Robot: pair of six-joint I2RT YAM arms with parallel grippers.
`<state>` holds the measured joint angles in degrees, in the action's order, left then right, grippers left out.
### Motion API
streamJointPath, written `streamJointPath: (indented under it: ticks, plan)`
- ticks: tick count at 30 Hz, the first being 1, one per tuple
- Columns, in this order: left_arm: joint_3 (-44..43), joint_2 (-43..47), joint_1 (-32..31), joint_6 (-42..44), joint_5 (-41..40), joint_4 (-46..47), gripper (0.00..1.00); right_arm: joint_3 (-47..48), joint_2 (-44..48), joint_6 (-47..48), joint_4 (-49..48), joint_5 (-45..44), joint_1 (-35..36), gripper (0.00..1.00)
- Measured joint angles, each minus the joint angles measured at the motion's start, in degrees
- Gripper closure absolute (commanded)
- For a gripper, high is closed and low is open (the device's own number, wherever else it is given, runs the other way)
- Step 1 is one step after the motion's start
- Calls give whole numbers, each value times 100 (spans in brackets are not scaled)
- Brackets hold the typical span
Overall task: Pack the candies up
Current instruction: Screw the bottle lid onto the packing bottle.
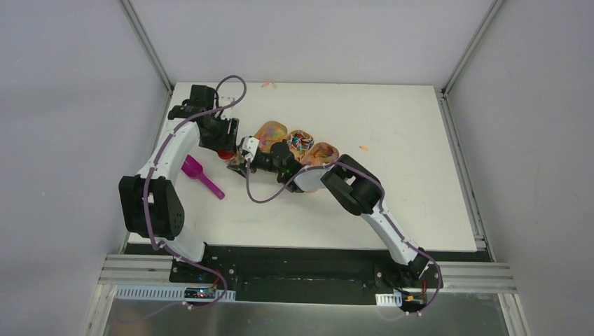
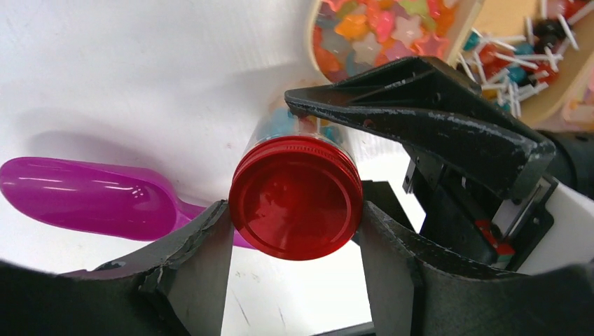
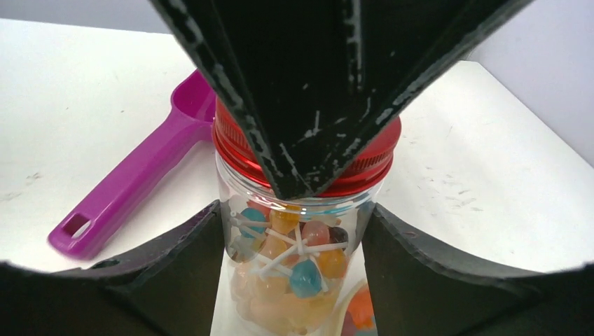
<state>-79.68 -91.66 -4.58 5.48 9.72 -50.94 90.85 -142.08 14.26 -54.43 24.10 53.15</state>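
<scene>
Top view: both arms meet over the left part of the desk beside 3 bowls of candies. A scoop lies to their left.

Left wrist: the left hand grips the red lid of a jar.

Right wrist: the right hand is closed on the clear jar, which has candies inside.

The lid is gleaming glossy red over a jar that is showing clear, with candies inside glowing blue, orange and pale pink on white sticks. The scoop is shining translucent magenta against the white worktop. Gummies are mixing orange, pink and green in a tan bowl; purple cables are trailing over white-and-black arms
</scene>
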Motion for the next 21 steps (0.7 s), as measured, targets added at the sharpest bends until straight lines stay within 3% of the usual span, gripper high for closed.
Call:
streamJointPath:
  ticks: [11,21]
  plan:
    - [-7,494,-286,538,885,-229,69,-1244,1200,271,116,658,-254,69]
    - [-13,669,-785,1532,1309,-254,66,-2070,1954,-11,208,1014,-468,70]
